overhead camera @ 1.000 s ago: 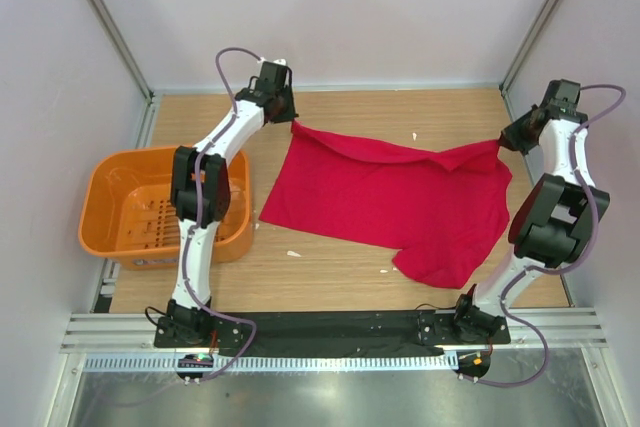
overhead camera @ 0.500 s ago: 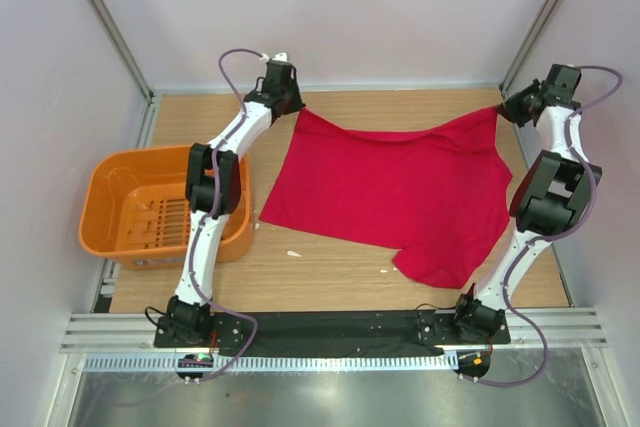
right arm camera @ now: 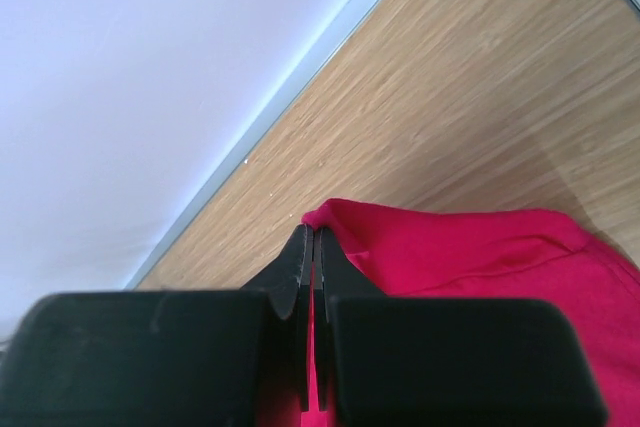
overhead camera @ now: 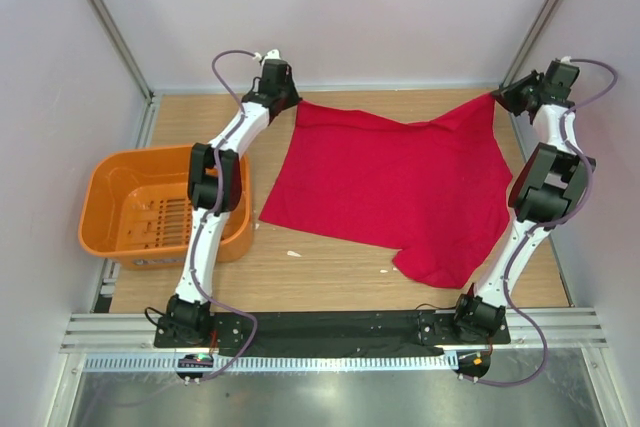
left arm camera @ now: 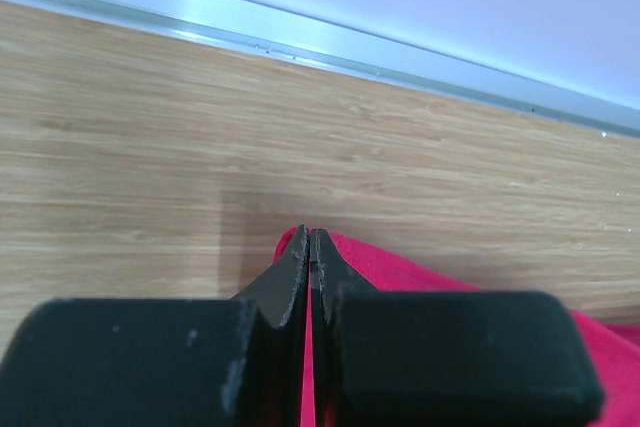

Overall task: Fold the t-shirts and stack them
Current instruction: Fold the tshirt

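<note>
T-shirt [overhead camera: 400, 187]: soft plain red cloth

Left arm [overhead camera: 214, 179] and right arm [overhead camera: 545, 187] are both extended away from their bases, wrists well apart. Left gripper [left arm camera: 310, 238] and right gripper [right arm camera: 311, 233] have their jaws pressed together, each pinching an edge of the t-shirt [overhead camera: 400, 182].

T-shirt [overhead camera: 390, 187] corners hidden between jaws, basket [overhead camera: 135, 156] wall behind left arm [overhead camera: 212, 182]
</note>
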Controlling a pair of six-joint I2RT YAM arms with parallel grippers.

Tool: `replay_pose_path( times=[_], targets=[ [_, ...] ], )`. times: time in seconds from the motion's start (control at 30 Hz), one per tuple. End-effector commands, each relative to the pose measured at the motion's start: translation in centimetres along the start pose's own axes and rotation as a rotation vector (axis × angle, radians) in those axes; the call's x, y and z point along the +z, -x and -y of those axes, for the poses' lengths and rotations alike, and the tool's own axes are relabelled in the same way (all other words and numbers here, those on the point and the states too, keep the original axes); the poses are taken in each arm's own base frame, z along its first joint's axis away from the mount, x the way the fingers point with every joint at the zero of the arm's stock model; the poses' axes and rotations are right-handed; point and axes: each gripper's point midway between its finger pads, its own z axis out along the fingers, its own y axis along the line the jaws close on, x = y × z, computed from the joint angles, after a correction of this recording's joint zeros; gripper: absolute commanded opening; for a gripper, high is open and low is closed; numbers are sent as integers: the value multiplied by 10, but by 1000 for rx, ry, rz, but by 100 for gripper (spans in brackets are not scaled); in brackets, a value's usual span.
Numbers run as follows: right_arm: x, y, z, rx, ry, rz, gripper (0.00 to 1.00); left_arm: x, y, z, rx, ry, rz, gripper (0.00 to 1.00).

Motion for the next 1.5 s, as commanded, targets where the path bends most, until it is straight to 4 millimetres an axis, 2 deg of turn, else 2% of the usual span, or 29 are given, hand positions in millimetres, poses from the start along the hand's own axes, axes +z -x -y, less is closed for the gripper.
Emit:
replay_pose_path(
  times=[0.0,0.07,0.13,0.2,0.23,0.27,0.3,0.33,0.37,0.43,0.47,0.5,0.53,0.6,0.63,0.67,0.73,0.87,0.93,1.0,1.07,1.1,1.23,1.37,1.47],
  targets=[
    [-5,25,-31,-52,101,58,1,2,32,13,-24,-50,94,0],
    [-6,21,-28,-53,86,46,1,1,33,11,-26,-55,88,0],
    [-18,23,-32,-57,70,61,1,-4,35,12,-18,-57,81,0],
    [-25,15,-24,-43,29,48,1,-8,29,11,-4,-55,61,0],
    [-36,17,-30,-49,27,60,1,-12,32,13,2,-58,60,0],
    [-40,8,-23,-33,-2,35,1,-16,32,12,18,-57,53,0],
    [-44,6,-22,-31,-13,34,1,-18,24,8,27,-46,24,0],
    [-57,8,-30,-34,-14,50,1,-25,29,11,34,-50,27,0],
    [-61,-1,-23,-18,-40,31,1,-29,28,13,48,-54,17,0],
    [-73,-3,-20,-14,-77,34,1,-35,17,6,57,-41,-15,0],
    [-83,-8,-18,-11,-102,21,1,-44,24,9,63,-48,-7,0],
    [-88,-11,-15,-14,-121,14,1,-50,21,13,74,-74,-26,0],
    [-92,-14,-13,-9,-136,10,1,-52,13,8,77,-66,-48,0],
    [-106,-22,-9,-1,-171,-2,1,-66,17,14,88,-80,-46,0],
    [-111,-25,-8,-4,-179,-3,1,-67,8,9,91,-72,-68,0],
    [-116,-31,-1,1,-210,-15,1,-71,9,10,94,-77,-69,0],
    [-128,-34,0,-12,-230,-16,1,-79,7,10,112,-79,-80,0],
    [-147,-57,20,-1,-298,-59,1,-86,-7,-1,140,-54,-137,0],
    [-156,-61,26,-2,-322,-56,1,-89,-16,-6,152,-38,-173,0],
    [-160,-70,41,9,-362,-74,1,-92,-31,-14,155,-22,-216,0],
    [-164,-73,47,12,-367,-76,1,-96,-36,-17,161,-17,-231,0],
    [-164,-74,50,18,-371,-76,1,-97,-46,-23,162,-5,-254,0],
    [-165,-82,60,19,-404,-105,1,-98,-64,-31,162,10,-303,0],
    [-172,-84,71,10,-441,-101,1,-97,-76,-37,154,21,-334,0],
    [-174,-85,77,0,-461,-107,1,-98,-77,-39,155,28,-339,0]
  ],
)
